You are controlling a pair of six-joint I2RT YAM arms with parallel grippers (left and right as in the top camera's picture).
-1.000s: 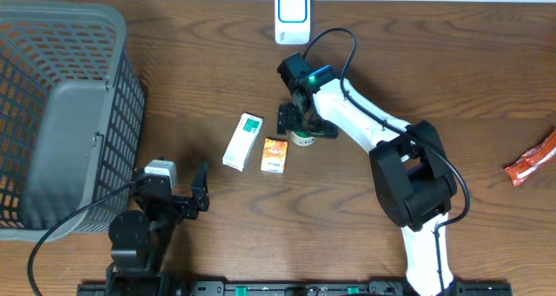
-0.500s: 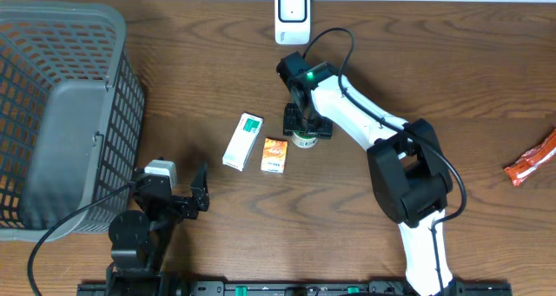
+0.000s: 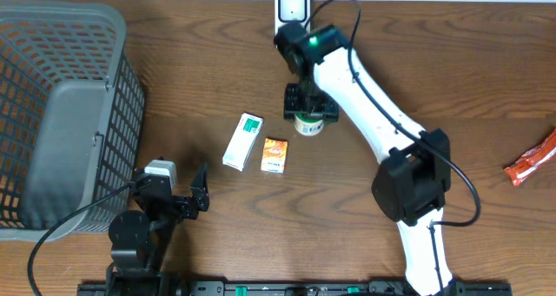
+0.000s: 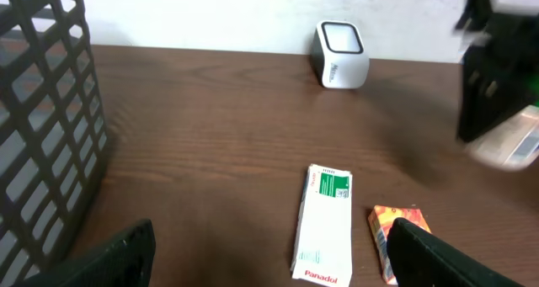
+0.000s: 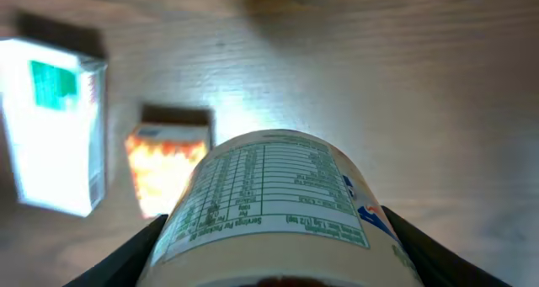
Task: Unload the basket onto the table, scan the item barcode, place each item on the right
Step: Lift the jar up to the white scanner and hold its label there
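The right arm [image 3: 373,96], white with black joints, reaches across the brown wood-grain tabletop [image 3: 452,62] and its jaws are pinching a small round cream tub [image 3: 310,121] with a printed nutrition table on its side. From overhead the tub sits just in front of the white box-shaped barcode scanner [image 3: 292,14] at the far edge, near it but apart. In the right wrist view the tub [image 5: 274,207] fills the lower middle, its label facing the camera, with 1 dark finger [image 5: 139,253] against each flank. In the left wrist view the tub [image 4: 515,140] is a blur at the right edge and seems to hang clear of the tabletop, a soft shadow lying on the wood below and to its left.

2 boxes lie flat to the left of the tub. A long white and green cardboard box [image 3: 242,141] marked Panadol lies tilted, and a smaller orange cardboard box [image 3: 275,154] lies just beside it, the 2 close but not touching.

The left arm [image 3: 139,231] is low at the near edge beside a large grey plastic mesh basket [image 3: 52,36]. Its jaws are spread wide with nothing between them; in its own wrist view the 2 dark fingers [image 4: 109,253] frame the white and green box. An orange-red foil packet [image 3: 532,161] lies at the far right edge, well apart from everything else.
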